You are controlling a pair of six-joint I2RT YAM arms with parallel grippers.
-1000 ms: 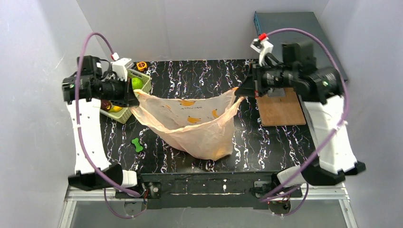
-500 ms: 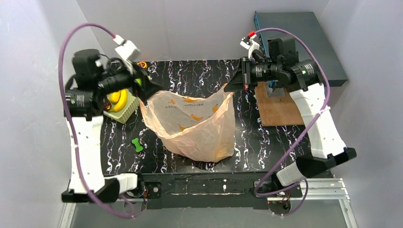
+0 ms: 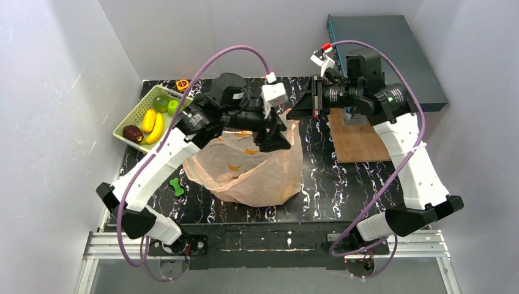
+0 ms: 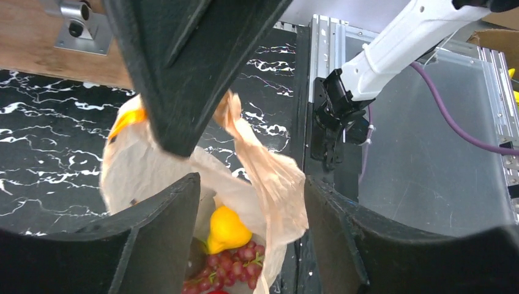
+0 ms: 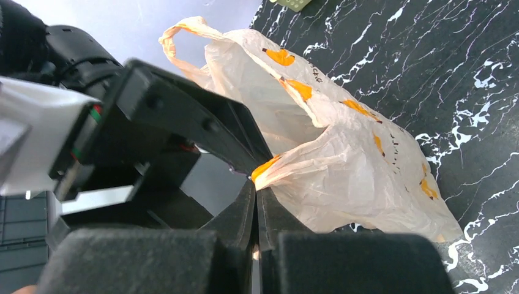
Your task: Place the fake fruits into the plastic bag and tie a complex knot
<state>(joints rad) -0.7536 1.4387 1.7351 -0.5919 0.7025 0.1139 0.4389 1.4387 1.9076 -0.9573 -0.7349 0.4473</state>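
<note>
The peach plastic bag [image 3: 257, 177] sits mid-table with its right handle pinched in my shut right gripper [image 3: 298, 114] [image 5: 257, 184]. Its left handle loop [image 5: 177, 37] hangs free. My left gripper [image 3: 273, 139] [image 4: 248, 184] hovers open over the bag's right side, just below the right fingers [image 4: 183, 61]. A strip of the bag's rim [image 4: 275, 184] lies loose between its jaws. Inside the bag I see a yellow fruit [image 4: 226, 229] and a dark red grape bunch [image 4: 229, 266]. Bananas [image 3: 153, 125], a plum [image 3: 131, 131] and a lime [image 3: 160, 103] lie in the green basket [image 3: 125, 119]. No knot shows.
A green bone toy [image 3: 177, 186] lies on the black marbled table left of the bag. A wooden board [image 3: 361, 144] sits at the right, with a dark box [image 3: 379, 37] behind it. A small orange object [image 3: 182, 84] is behind the basket.
My left gripper let go of the bag's left handle, opened and swung right across the bag to beside the right gripper. The bag's left side slumped; the basket is uncovered.
</note>
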